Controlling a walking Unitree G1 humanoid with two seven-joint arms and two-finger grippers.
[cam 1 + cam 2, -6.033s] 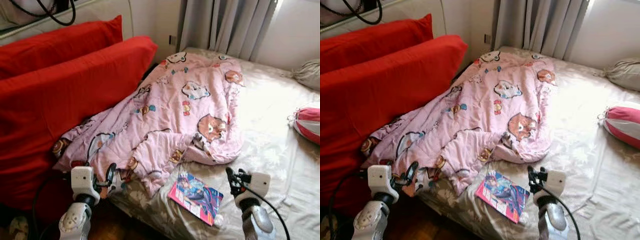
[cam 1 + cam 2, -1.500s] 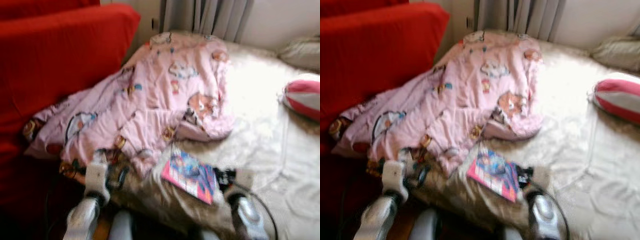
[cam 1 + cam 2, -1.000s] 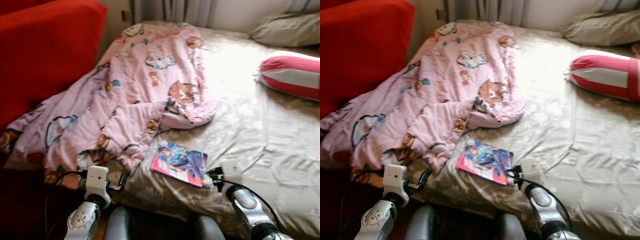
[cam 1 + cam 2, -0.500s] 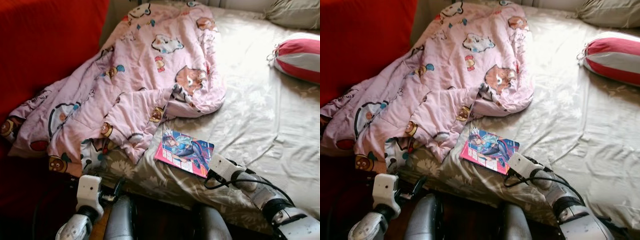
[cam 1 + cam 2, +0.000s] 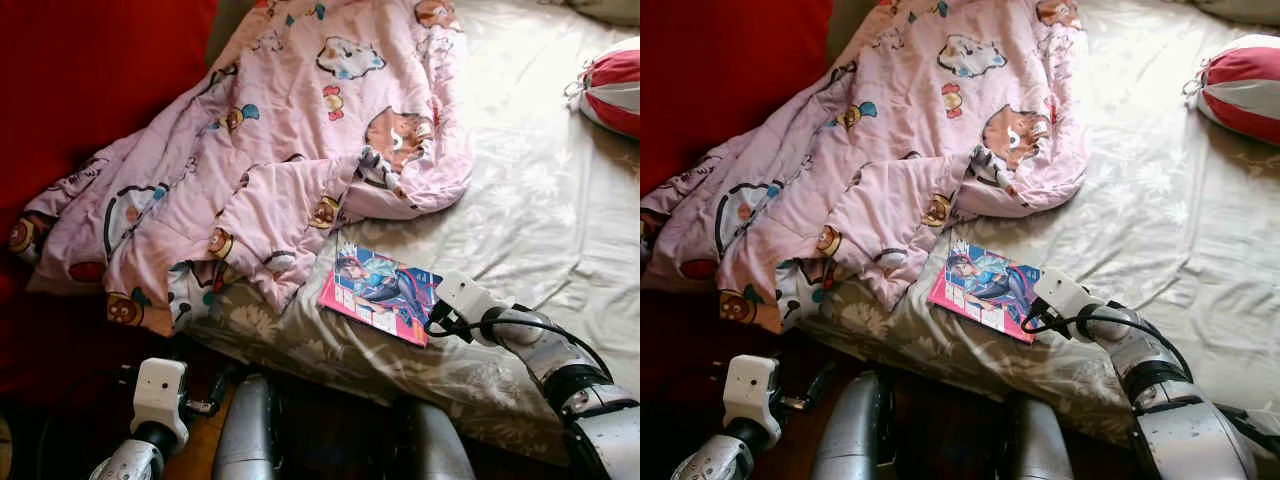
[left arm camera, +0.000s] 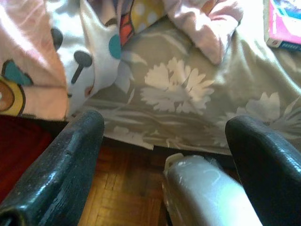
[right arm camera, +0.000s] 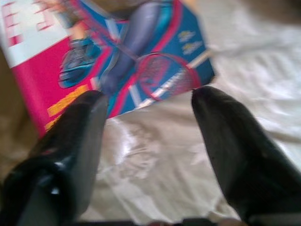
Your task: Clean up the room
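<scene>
A: What sort of place is this?

B: A bedroom in a home. There's a bed (image 5: pixel 560 200) with a floral sheet, and a rumpled pink cartoon quilt (image 5: pixel 290 150) across it.

A: Anything else?

B: A striped bolster (image 5: pixel 612 90) lying on the sheet, red cushions (image 5: pixel 90 80) beside the bed, and wood parquet floor (image 6: pixel 127 193) below.

Right arm (image 5: pixel 545 350) stretched forward, fingers (image 7: pixel 75 141) spread apart, left gripper (image 6: pixel 164 141) low, fingers parted
</scene>
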